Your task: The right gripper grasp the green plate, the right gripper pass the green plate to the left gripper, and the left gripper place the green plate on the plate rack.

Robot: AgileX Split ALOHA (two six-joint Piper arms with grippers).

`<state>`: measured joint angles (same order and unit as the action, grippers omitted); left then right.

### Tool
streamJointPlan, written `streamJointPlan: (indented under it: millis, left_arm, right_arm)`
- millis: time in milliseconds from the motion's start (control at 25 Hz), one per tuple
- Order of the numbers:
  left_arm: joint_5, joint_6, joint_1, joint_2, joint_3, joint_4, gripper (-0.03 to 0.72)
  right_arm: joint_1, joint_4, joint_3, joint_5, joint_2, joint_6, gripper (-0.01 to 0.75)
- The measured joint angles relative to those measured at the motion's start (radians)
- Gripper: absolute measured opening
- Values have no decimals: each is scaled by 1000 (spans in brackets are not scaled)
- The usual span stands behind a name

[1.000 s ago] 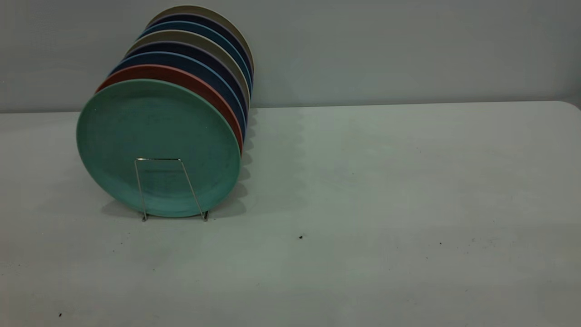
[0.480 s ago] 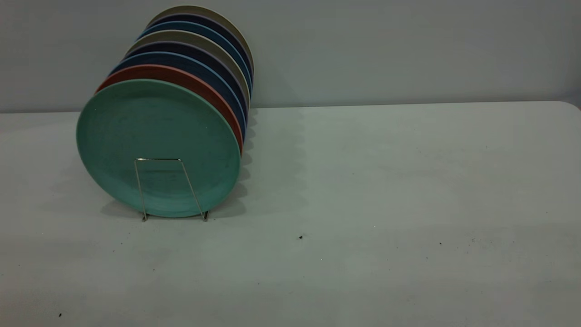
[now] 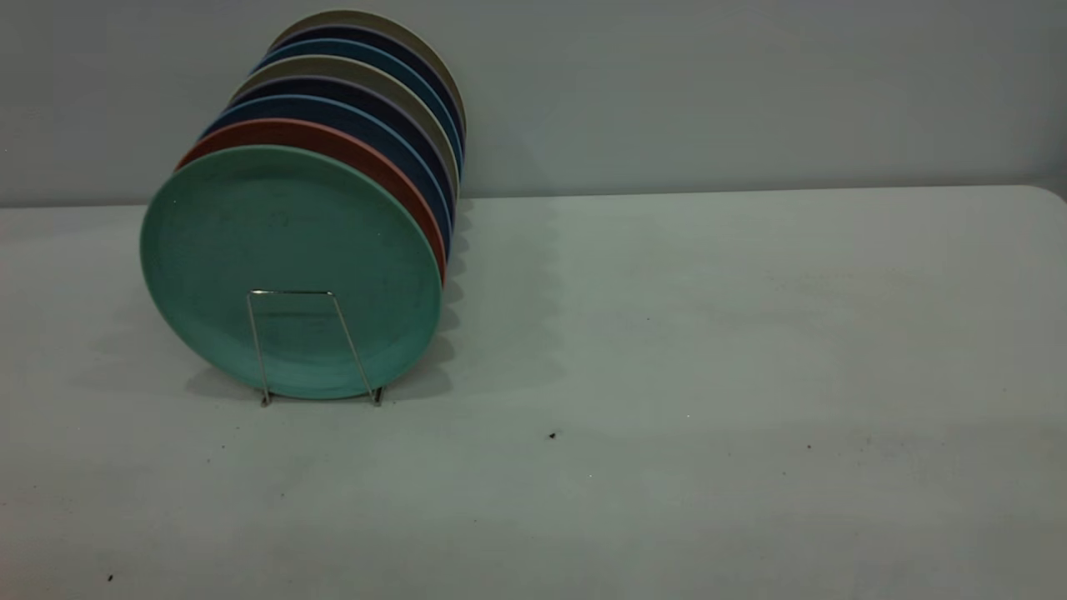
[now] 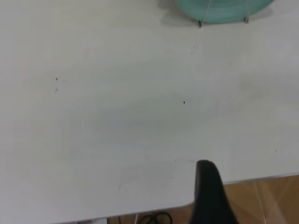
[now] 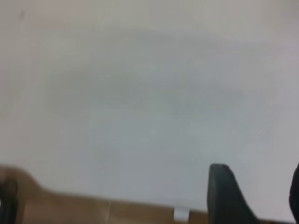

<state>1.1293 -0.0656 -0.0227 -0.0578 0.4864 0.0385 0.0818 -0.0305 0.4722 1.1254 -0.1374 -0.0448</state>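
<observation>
The green plate [image 3: 288, 250] stands upright at the front of the plate rack [image 3: 257, 346], just behind its front wire loop. Its lower edge also shows in the left wrist view [image 4: 224, 10], with the rack's wire feet [image 4: 200, 22]. Neither gripper appears in the exterior view. My left gripper [image 4: 212, 189] shows only as a black part over the table's near edge, far from the plate. My right gripper [image 5: 259, 186] is open and empty above bare table near its edge.
Behind the green plate stand a salmon-pink plate [image 3: 375, 158], then several dark blue and beige plates [image 3: 392, 92] in the same rack. The white table [image 3: 708, 333] stretches to the right of the rack. A grey wall stands behind.
</observation>
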Motion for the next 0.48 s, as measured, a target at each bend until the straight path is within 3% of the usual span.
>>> streamJointPlan:
  millis: [200,480]
  left_arm:
    - [0,0,0,3,0,0,505]
    - [2,1,0,77,0,3,505]
  right_arm:
    - [-66,-1,0,8,153,1,351]
    - [-75,-1,0,11,154,0,351]
